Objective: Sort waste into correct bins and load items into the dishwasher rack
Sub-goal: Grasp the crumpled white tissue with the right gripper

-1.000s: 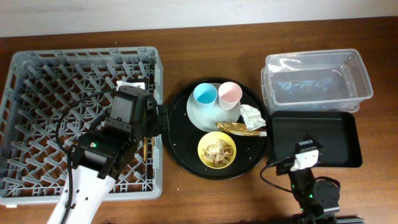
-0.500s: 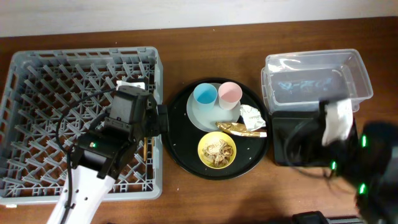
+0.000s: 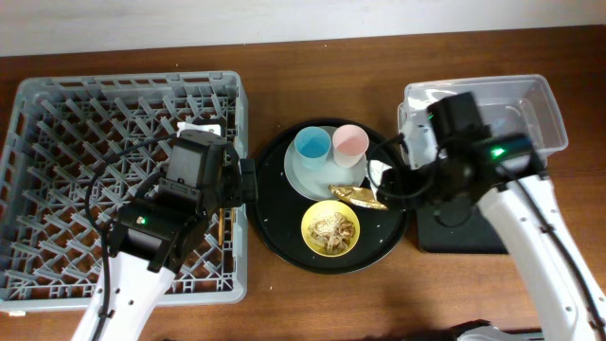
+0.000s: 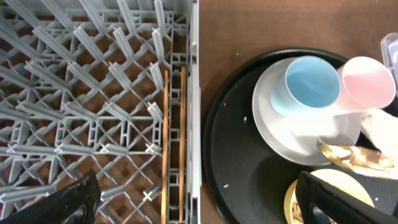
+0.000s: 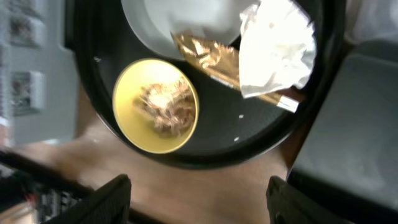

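A grey dishwasher rack (image 3: 57, 123) sits at the left of the table (image 3: 379, 303), with chopsticks (image 4: 165, 143) lying along its right wall. The left fingers (image 4: 68, 202), spread wide and empty, hover over that wall. At centre, a round black tray (image 3: 275, 223) carries a plate (image 3: 303, 180) with a blue cup (image 3: 311, 145) and a pink cup (image 3: 349, 142). It also holds a yellow bowl (image 3: 330, 228) of food scraps (image 5: 165, 102), a gold wrapper (image 3: 355, 195) and a white napkin (image 3: 382, 174). The right fingers (image 5: 106, 202), wide apart and holding nothing, hover above the napkin. A clear tub (image 3: 530, 114) sits far right, and a shallow black tray (image 3: 454, 237) sits nearer.
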Available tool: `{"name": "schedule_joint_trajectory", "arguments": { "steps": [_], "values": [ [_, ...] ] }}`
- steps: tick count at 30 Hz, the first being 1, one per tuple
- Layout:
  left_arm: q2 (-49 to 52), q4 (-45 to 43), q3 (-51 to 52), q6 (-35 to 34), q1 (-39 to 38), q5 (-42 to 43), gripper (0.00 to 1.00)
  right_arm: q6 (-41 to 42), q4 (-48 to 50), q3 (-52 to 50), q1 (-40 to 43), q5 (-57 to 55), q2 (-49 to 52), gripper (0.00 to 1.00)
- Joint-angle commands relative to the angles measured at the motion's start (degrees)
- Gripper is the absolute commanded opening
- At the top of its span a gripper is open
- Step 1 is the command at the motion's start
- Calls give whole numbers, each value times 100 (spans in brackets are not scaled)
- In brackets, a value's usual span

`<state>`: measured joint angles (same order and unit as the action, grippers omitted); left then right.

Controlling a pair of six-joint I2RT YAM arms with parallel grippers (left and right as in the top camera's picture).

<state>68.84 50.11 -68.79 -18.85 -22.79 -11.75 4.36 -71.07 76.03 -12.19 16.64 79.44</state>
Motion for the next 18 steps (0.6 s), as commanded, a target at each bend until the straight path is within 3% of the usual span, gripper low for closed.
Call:
{"name": "schedule_joint_trajectory", "arguments": {
  "steps": [1, 3, 8, 11, 18],
  "values": [
    [-28, 11, -74, 9, 20, 39, 99, 374, 590, -647, -337, -909, -28, 73],
    [-28, 11, -74, 9, 20, 39, 99, 562, 1034, -938, -470, -1414, -26, 74],
    [-28, 11, -74, 9, 20, 39, 100, 560, 1932, -1440, -470, -1434, -17, 75],
    [-28, 11, -74, 9, 20, 39, 99, 560, 2551, -1845, -470, -1429, 17, 82],
    [-28, 11, -74, 9, 20, 39, 99, 560, 3748, -2140, -468, -1436, 664, 82]
  ]
}}
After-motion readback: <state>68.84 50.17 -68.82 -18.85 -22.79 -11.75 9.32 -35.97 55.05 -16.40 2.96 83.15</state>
